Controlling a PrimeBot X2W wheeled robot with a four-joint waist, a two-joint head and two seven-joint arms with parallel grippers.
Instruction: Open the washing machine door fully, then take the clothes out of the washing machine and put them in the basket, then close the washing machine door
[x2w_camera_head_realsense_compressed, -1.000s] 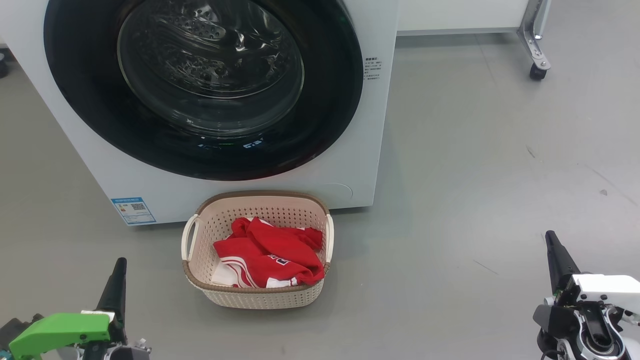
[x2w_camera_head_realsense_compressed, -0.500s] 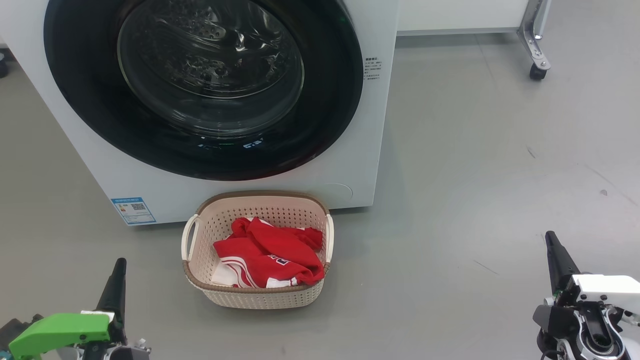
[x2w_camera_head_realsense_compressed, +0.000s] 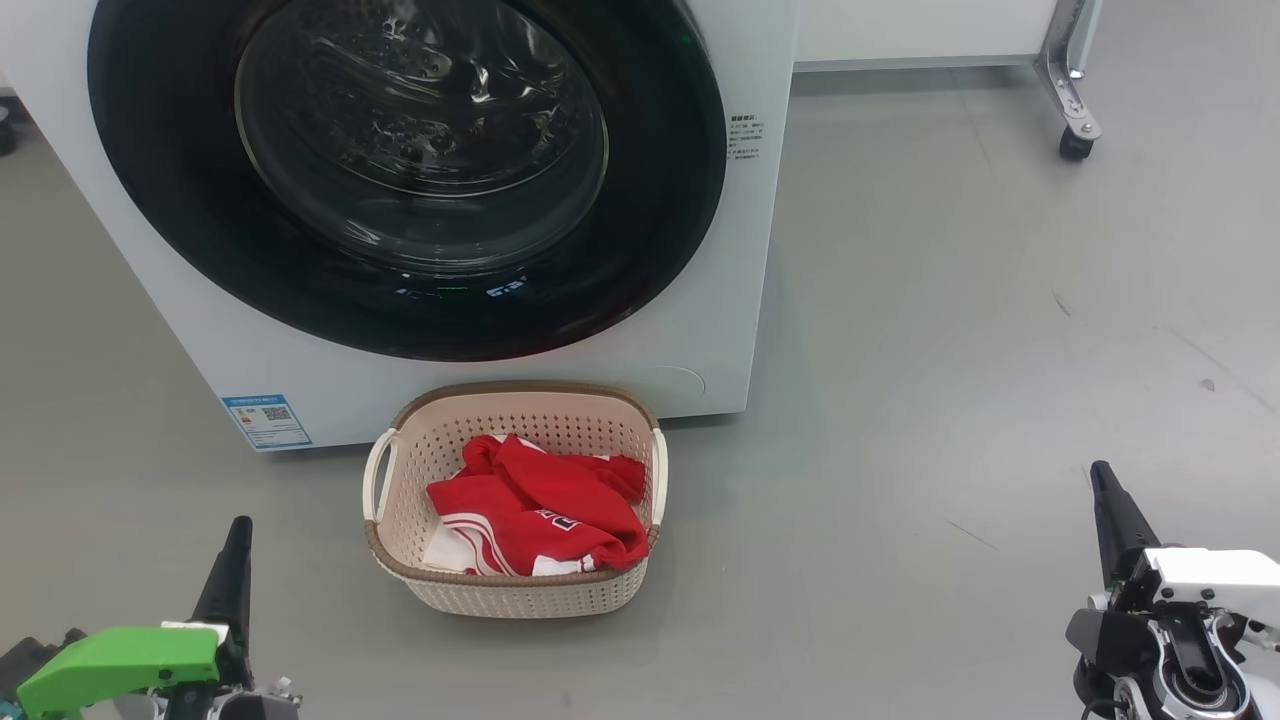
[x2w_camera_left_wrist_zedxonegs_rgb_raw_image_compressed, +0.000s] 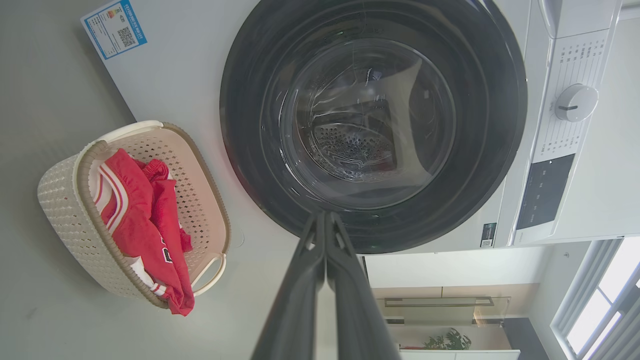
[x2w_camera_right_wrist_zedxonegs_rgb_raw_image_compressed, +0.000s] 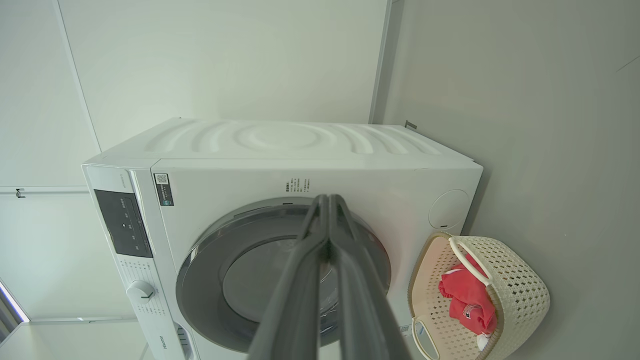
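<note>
The white washing machine (x2w_camera_head_realsense_compressed: 710, 330) fills the upper left of the head view, its black-ringed glass door (x2w_camera_head_realsense_compressed: 420, 160) lying shut against the front. Right below it on the floor stands the cream basket (x2w_camera_head_realsense_compressed: 515, 590) with the red and white clothes (x2w_camera_head_realsense_compressed: 530, 510) inside. My left gripper (x2w_camera_head_realsense_compressed: 235, 555) is at the lower left, shut with nothing in it, well apart from the basket. At the lower right my right gripper (x2w_camera_head_realsense_compressed: 1105, 500) is likewise shut and holds nothing. The wrist views show the door (x2w_camera_left_wrist_zedxonegs_rgb_raw_image_compressed: 372, 125), the basket (x2w_camera_right_wrist_zedxonegs_rgb_raw_image_compressed: 520, 300) and the clothes (x2w_camera_left_wrist_zedxonegs_rgb_raw_image_compressed: 145, 220) from each side.
Grey floor stretches wide to the right of the machine. A metal frame leg with a caster wheel (x2w_camera_head_realsense_compressed: 1075, 140) stands at the far upper right. A blue sticker (x2w_camera_head_realsense_compressed: 267, 420) marks the machine's lower front corner.
</note>
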